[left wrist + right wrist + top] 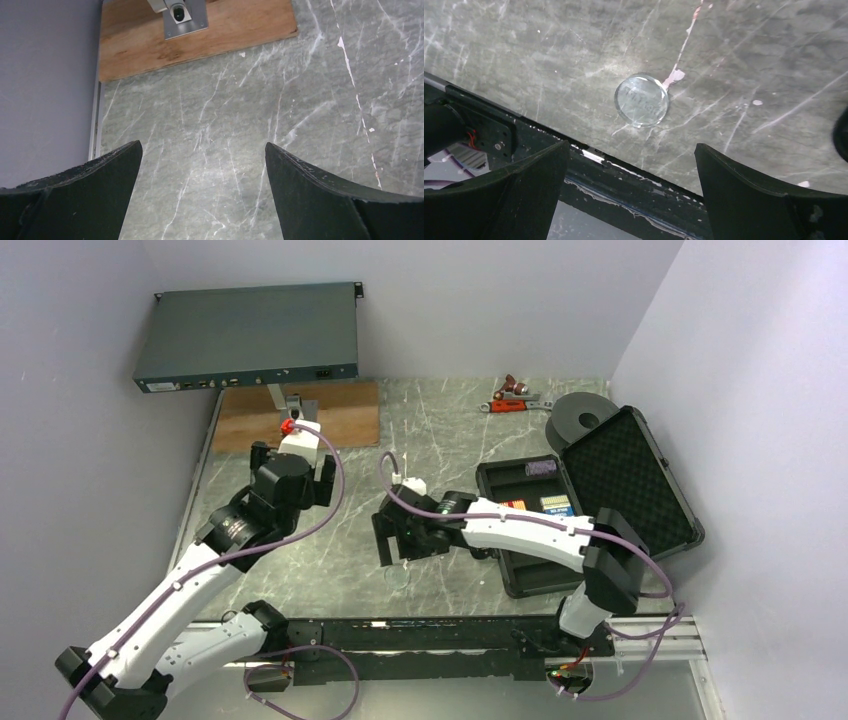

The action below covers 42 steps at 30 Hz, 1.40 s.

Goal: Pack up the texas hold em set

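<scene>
L arm point(190, 590) + R arm point(520, 530): white shells w/ black joints, purple cables point(335, 480) alongside. Fingers point(325, 195) black, wedge-shaped, scuffed. Red plug point(288, 425) at L wrist.

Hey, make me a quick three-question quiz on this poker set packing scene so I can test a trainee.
1. True or false: the black case lies open.
2. The clear disc is: A, inside the case; B, on the table just ahead of the right gripper; C, held by the left gripper.
3. In one word, how do the left gripper's jaws stand?

Key: 1 true; 2 B; 3 open.
</scene>
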Each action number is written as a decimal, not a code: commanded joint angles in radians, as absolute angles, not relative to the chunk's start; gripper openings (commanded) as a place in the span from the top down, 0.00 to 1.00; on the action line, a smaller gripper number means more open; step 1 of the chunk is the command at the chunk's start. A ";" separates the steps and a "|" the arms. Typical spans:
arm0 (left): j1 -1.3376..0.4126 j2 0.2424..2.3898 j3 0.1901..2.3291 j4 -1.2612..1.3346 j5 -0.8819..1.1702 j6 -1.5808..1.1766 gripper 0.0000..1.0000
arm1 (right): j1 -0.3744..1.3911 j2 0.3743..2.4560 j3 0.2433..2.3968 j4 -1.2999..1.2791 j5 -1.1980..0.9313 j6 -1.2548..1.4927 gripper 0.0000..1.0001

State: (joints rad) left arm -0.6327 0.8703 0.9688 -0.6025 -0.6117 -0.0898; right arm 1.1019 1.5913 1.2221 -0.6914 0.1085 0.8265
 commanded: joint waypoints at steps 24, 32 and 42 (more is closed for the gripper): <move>-0.632 0.815 0.994 -0.591 -0.660 -0.091 0.00 | 1.183 1.836 1.320 -0.687 0.188 0.955 0.02; -0.632 0.811 0.993 -0.589 -0.661 -0.090 0.00 | 1.187 1.879 1.336 -0.698 0.191 0.947 0.03; -0.631 0.813 0.994 -0.591 -0.656 -0.087 0.00 | 1.194 1.904 1.350 -0.727 0.215 0.950 0.08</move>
State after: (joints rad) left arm -0.6327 0.8238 0.9691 -0.6098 -0.6449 -0.0910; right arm 1.1858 1.8984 1.3083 -0.7033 0.1822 0.9390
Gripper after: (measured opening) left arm 0.996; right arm 0.937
